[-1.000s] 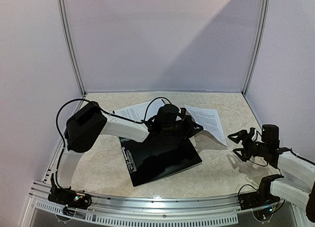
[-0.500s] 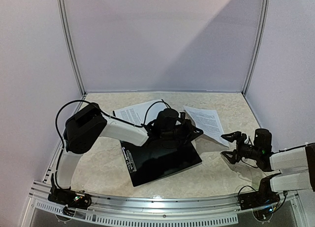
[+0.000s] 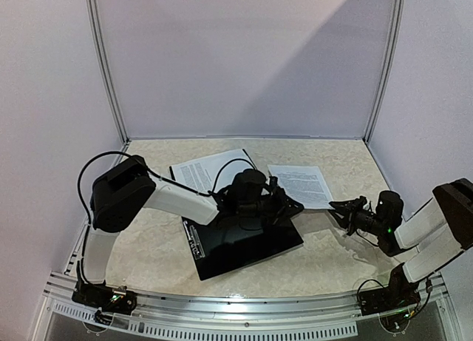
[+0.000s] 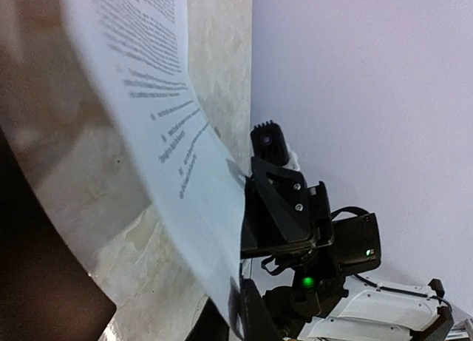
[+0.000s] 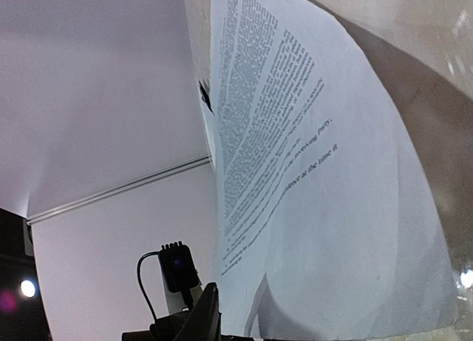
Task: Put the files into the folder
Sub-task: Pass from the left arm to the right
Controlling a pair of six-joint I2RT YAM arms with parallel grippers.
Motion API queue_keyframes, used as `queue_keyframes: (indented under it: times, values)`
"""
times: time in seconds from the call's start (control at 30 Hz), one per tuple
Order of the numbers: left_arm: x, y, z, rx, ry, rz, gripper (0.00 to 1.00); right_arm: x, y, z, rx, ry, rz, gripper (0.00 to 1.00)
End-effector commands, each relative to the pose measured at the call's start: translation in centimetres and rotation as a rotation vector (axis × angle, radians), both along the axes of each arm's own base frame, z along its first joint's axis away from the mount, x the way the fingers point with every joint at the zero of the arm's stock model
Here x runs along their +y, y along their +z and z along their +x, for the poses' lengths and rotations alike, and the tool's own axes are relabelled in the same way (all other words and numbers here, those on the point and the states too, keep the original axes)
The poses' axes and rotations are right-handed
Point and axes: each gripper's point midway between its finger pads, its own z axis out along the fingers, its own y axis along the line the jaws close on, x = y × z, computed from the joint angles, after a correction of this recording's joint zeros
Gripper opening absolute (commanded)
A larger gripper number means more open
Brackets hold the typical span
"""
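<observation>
The left gripper (image 3: 288,206) pinches one edge of a printed sheet (image 3: 299,184) and holds it off the table (image 3: 325,261) (the paper bows between the arms). The right gripper (image 3: 338,209) is at the opposite edge, but I cannot tell whether it has clamped. The black folder (image 3: 244,241) lies flat just nearside of the left fingers. A second sheet (image 3: 207,169) lies beyond, to their left.

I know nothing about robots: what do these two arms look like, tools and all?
Both the left arm and right arm have smooth white links joined by bulky black rounded housings. Each ends in a black, angular two-finger tool: left tool, right tool. Thin black cables loop alongside; a small green light glows near the right one.
</observation>
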Motion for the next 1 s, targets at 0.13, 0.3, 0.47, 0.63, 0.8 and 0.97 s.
queue_keyframes:
  times: [0.13,0.3,0.47,0.63,0.8,0.97]
  values:
    - [0.9,-0.3,-1.4,-0.003,-0.077,0.051,0.11,0.0,-1.5,2.0,-0.03,0.022,-0.137,0.01]
    - [1.1,-0.7,-1.8,-0.032,-0.123,0.111,0.3,1.0,-1.9,3.0,-0.062,0.088,-0.156,0.0]
    - [4.1,-2.4,-2.9,-0.032,-0.217,0.272,0.44,1.9,-1.7,3.5,-0.111,0.19,-0.232,0.0]
    - [10.3,-3.3,-3.2,-0.083,-0.299,0.548,0.48,2.9,1.2,4.1,-0.213,0.26,-0.244,0.0]
    - [15.5,-1.9,-2.2,-0.16,-0.317,0.691,0.51,4.4,3.7,3.5,-0.276,0.323,-0.179,0.0]
    - [21.0,0.2,1.1,-0.213,-0.297,0.787,0.51,7.2,5.2,1.3,-0.347,0.441,-0.141,0.0]
